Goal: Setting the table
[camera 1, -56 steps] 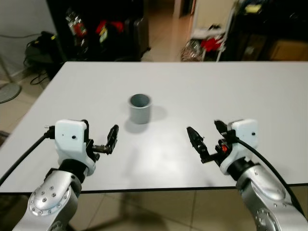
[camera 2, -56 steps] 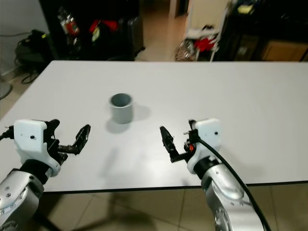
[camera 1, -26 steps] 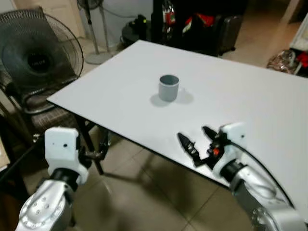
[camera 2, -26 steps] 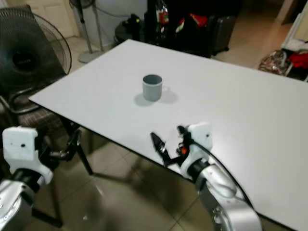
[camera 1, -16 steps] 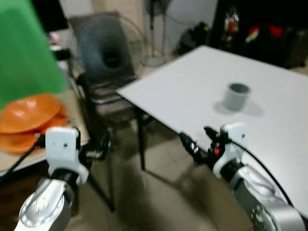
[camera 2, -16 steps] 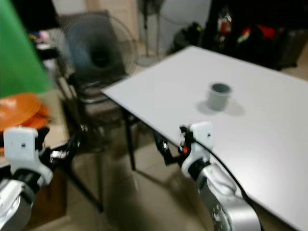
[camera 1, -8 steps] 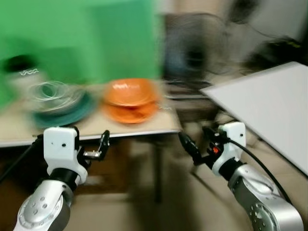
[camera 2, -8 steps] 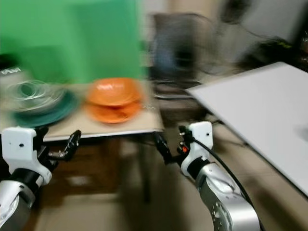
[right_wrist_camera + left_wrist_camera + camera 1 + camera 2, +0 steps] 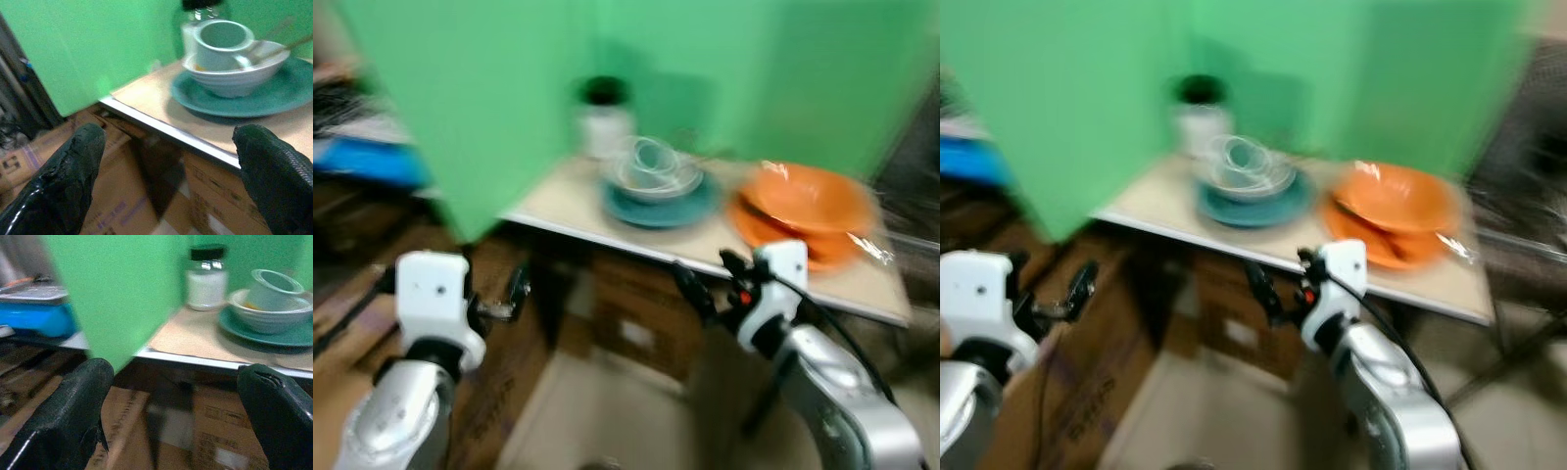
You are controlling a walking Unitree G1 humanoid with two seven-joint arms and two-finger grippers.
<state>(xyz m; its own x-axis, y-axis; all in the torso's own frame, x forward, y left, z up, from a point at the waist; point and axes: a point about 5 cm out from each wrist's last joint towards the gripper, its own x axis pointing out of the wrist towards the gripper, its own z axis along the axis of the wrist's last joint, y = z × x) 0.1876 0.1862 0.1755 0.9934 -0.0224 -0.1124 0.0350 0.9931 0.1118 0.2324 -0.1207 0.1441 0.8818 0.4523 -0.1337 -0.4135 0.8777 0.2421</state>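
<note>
I have swung the robot away from the white table with the grey cup, and my head cameras now face a low side surface (image 9: pixel 578 201) set against a green backdrop (image 9: pixel 509 88); the view is blurred because the turn is not finished. Both hands are empty. The left hand (image 9: pixel 514 294) hangs in front of the surface's near edge with its fingers (image 9: pixel 63 416) spread, and the right hand (image 9: pixel 700 289) is held just below that edge, also released wide, as the right wrist view shows with one finger (image 9: pixel 63 181) at each side.

Taking the teal plate (image 9: pixel 656 206) as my landmark: a pale bowl (image 9: pixel 234 76) sits on it, and a light cup (image 9: pixel 220 41) rests inside the bowl, with what look like utensil handles poking out beside it. Behind the plate stands a glass jar (image 9: pixel 207 276) with a black lid. Beside the plate, toward the robot's right, lies an orange bowl on an orange plate. Cardboard boxes (image 9: pixel 63 196) fill the space under the surface.

I judge this crockery to be stiff, smooth and breakable, and the nested stack is likely to shift if tipped. I would take the cup by its rim first, then pinch the bowl's rim, keeping everything level.
</note>
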